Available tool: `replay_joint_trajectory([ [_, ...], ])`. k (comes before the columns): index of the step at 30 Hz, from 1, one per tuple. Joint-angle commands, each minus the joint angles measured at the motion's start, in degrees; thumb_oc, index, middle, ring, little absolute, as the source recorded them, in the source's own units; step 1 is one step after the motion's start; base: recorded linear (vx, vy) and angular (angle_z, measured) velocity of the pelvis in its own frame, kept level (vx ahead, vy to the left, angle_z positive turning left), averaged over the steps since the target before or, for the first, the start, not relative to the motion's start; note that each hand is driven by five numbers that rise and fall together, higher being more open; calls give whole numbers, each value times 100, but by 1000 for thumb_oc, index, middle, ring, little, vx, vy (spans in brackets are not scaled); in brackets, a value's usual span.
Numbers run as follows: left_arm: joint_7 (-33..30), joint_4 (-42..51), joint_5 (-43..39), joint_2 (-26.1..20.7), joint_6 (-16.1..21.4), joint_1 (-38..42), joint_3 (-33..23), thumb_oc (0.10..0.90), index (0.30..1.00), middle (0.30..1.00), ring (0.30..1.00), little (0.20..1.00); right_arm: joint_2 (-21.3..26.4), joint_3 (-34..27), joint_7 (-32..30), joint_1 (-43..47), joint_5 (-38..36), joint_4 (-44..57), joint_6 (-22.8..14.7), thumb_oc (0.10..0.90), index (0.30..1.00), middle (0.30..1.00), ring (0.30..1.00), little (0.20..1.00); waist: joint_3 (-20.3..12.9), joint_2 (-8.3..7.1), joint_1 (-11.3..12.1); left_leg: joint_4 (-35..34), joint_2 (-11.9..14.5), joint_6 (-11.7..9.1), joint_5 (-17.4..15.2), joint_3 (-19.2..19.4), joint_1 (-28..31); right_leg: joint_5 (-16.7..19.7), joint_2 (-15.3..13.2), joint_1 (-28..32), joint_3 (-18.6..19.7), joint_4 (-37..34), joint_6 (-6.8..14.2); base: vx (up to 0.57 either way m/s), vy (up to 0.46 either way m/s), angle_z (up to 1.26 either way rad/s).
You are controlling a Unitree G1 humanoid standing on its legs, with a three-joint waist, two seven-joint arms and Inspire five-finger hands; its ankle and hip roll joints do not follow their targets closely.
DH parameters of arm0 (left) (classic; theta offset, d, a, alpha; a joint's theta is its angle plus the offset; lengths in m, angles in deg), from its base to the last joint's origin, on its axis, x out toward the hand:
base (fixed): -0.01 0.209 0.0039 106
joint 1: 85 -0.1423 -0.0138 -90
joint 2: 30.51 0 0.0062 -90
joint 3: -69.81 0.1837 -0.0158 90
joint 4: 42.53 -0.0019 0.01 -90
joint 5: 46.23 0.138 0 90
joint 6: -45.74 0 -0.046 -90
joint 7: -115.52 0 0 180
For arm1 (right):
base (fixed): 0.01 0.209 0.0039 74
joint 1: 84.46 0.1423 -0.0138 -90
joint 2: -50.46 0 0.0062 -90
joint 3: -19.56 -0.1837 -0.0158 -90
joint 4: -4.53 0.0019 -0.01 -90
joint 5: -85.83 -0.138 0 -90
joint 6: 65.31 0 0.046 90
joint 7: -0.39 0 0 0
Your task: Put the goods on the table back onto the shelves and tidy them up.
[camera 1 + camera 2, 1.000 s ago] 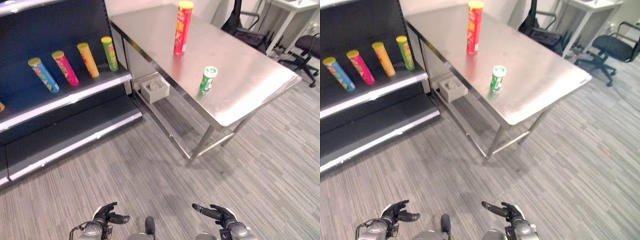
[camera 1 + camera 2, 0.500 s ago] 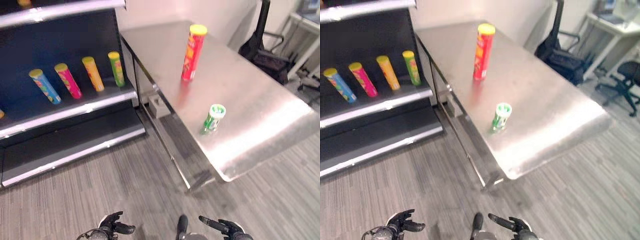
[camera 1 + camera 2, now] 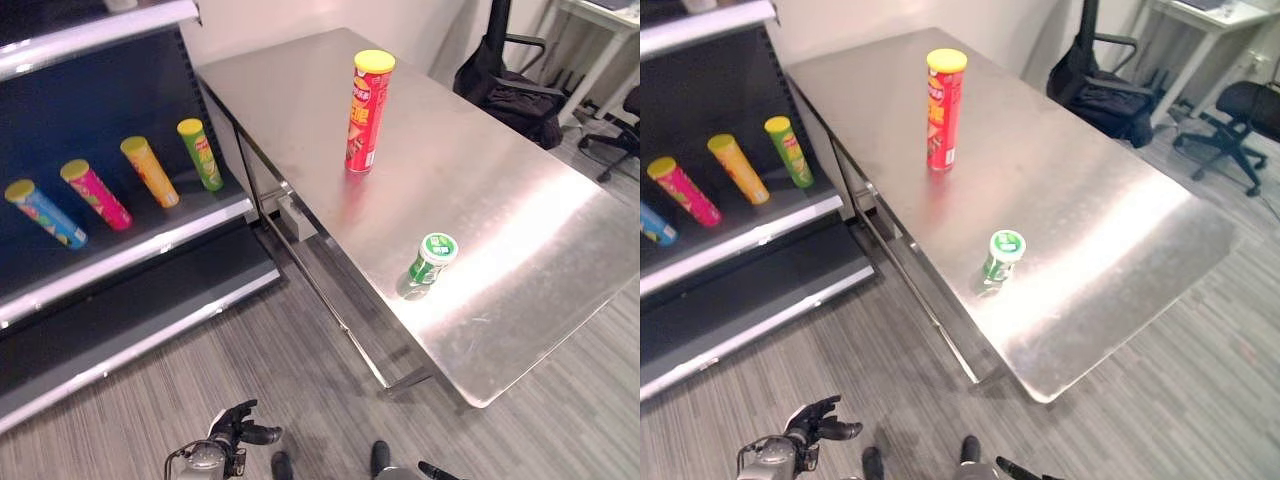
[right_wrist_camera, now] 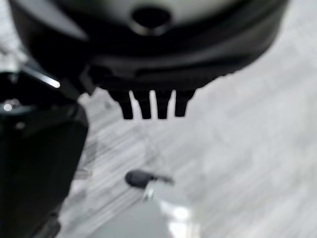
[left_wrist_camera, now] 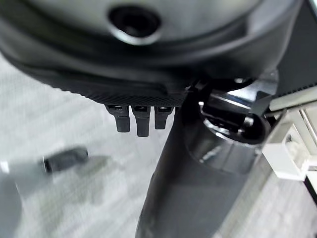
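Steel table (image 3: 520, 210) — grey striped floor (image 3: 300, 370) — shelves (image 3: 130, 235).

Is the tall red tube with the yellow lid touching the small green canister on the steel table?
Apart. The left eye view shows the tall red tube standing well behind the small green canister, with bare steel table between them.

Dark-fingered robot hand (image 3: 236, 428) on a silver-grey wrist.

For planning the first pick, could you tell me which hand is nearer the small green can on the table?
Right, narrowly: the right hand sits low, almost below the small green can; the left hand hangs further out toward the shelf side.
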Motion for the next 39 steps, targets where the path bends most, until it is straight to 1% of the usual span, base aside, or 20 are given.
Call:
replay_joint_trajectory([
  [1,-26,327,194,-427,219,35,-145,800,900,900,900,900,940,-545,-512,-75,-530,21,-131,800,900,900,900,900,-97,-298,228,54,391,-322,-514,100,235,682,-247,-520,35,-134,498,40,73,-6],
  [2,-8,325,275,-423,213,24,-154,800,900,900,900,900,1138,-867,-621,-202,-568,186,-137,800,900,900,900,900,-109,-294,200,45,369,-314,-547,112,285,706,-269,-497,33,-140,524,51,62,-1],
  [3,26,368,363,-427,201,-33,-196,800,900,900,900,900,1457,-1111,-767,-385,-315,558,-121,800,900,900,900,900,-126,-289,162,45,362,-309,-604,121,336,710,-280,-469,17,-139,549,49,64,1],
  [5,36,430,515,-389,222,-55,-207,800,900,900,900,900,2111,-1691,-1011,-681,110,1661,-138,800,900,900,900,900,-150,-305,41,45,331,-298,-649,160,377,756,-323,-495,47,-112,584,25,61,0],
  [6,43,408,564,-349,205,-57,-222,800,900,900,900,900,2339,-2051,-1101,-807,203,2394,-175,800,900,900,900,900,-154,-309,-21,45,320,-289,-672,179,404,776,-329,-504,63,-106,595,2,56,-9],
  [8,48,341,651,-281,218,-69,-195,800,900,900,900,900,2649,-2499,-1184,-875,197,3193,-363,800,900,900,900,900,-172,-311,-74,45,308,-266,-729,213,451,806,-345,-518,73,-107,605,3,39,-15],
  [9,62,295,701,-257,215,-69,-161,800,900,900,900,900,2843,-2624,-1152,-837,191,3527,-465,800,900,900,900,900,-178,-312,-88,45,302,-259,-743,235,469,824,-351,-531,82,-107,610,-9,18,-15],
  [10,61,293,703,-253,216,-63,-161,800,900,900,900,900,2842,-2633,-1150,-841,192,3537,-459,800,900,900,900,900,-182,-321,-85,45,287,-255,-721,237,451,842,-366,-551,90,-108,608,-16,11,-26],
  [13,173,319,785,-296,246,-120,-123,800,900,900,900,900,3305,-2821,-782,-682,-51,4652,-802,800,900,900,900,900,-196,-338,-109,45,276,-239,-768,313,506,899,-379,-597,85,-108,630,-7,8,-14],
  [16,307,411,846,-364,293,-196,-116,800,900,900,900,900,3524,-2707,-245,-480,-394,5814,-1106,800,900,900,900,900,-227,-376,-93,45,264,-234,-790,402,552,1006,-400,-644,93,-108,643,-14,11,-14],
  [17,425,450,893,-427,325,-263,-80,800,900,900,900,900,3758,-2235,299,-214,-766,6170,-1163,800,900,900,900,900,-259,-431,-17,45,244,-232,-785,451,564,1076,-427,-686,62,-107,643,-17,11,-16],
  [18,464,482,892,-437,334,-283,-83,800,900,900,900,900,3791,-2074,487,-181,-793,6281,-1101,800,900,900,900,900,-267,-444,7,45,238,-233,-786,451,569,1088,-440,-680,44,-106,643,1,3,-16],
  [19,512,446,903,-428,341,-313,-55,800,900,900,900,900,3844,-1747,829,-64,-958,6537,-1080,800,900,900,900,900,-299,-475,81,45,236,-237,-793,444,592,1109,-490,-642,0,-87,643,25,-8,-7],
  [21,525,417,944,-430,360,-329,-19,800,900,900,900,900,3809,-1405,1077,110,-1185,6648,-1061,800,900,900,900,900,-325,-485,159,45,230,-244,-787,403,592,1115,-535,-607,-48,-66,643,17,-11,18],
  [22,525,417,944,-430,360,-329,-19,800,900,900,900,900,3809,-1405,1077,110,-1185,6648,-1061,800,900,900,900,900,-325,-485,159,45,230,-244,-787,403,592,1115,-535,-607,-48,-66,643,14,-27,29],
  [23,554,392,996,-430,366,-336,-20,800,900,900,900,900,3815,-1034,1298,245,-1111,6708,-1004,800,900,900,900,900,-349,-499,228,45,229,-250,-776,353,586,1115,-576,-572,-122,-39,643,17,-26,20],
  [25,550,395,999,-432,367,-337,-24,800,900,900,900,900,3846,-925,1340,273,-1044,6750,-1008,800,900,900,900,900,-355,-502,261,45,228,-253,-769,337,583,1107,-589,-557,-144,-23,643,11,-17,12],
  [27,543,387,1054,-418,385,-353,-25,800,900,900,900,900,3961,-725,1421,319,-755,6811,-997,800,900,900,900,900,-373,-500,312,45,227,-258,-767,290,584,1078,-623,-523,-189,4,643,17,-15,13],
  [29,526,382,1061,-415,385,-354,-22,800,900,900,900,900,3967,-679,1407,336,-689,6821,-1016,800,900,900,900,900,-380,-495,327,45,230,-260,-762,266,587,1054,-629,-504,-208,18,643,16,-13,10],
  [39,445,353,1128,-389,411,-366,25,800,900,900,900,900,3765,-270,1137,621,-137,6497,-1058,800,900,900,900,900,-422,-494,523,45,263,-269,-755,64,612,898,-677,-356,-383,101,643,22,-21,12],
])
